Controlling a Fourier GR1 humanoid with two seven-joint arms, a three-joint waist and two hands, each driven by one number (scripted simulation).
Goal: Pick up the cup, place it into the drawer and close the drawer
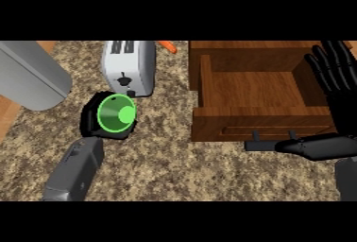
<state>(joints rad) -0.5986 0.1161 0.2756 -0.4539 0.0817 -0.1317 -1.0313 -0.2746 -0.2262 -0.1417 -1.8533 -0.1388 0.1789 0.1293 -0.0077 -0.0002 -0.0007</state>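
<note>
Kitchen. Speckled stone-pattern table (174, 165) serves as the worktop. White two-slot toaster (129, 66) stands on it, a typical countertop appliance. Right of the toaster: open wooden drawer (258, 126), cabinet-style, with a dark handle (259, 145) on its front. Just in front of the toaster: green cup (117, 113). Left of the toaster: large grey rounded item (28, 75), kind unclear.

Speckled counter (174, 165), toaster (129, 66), open wooden drawer (230, 128)
</note>
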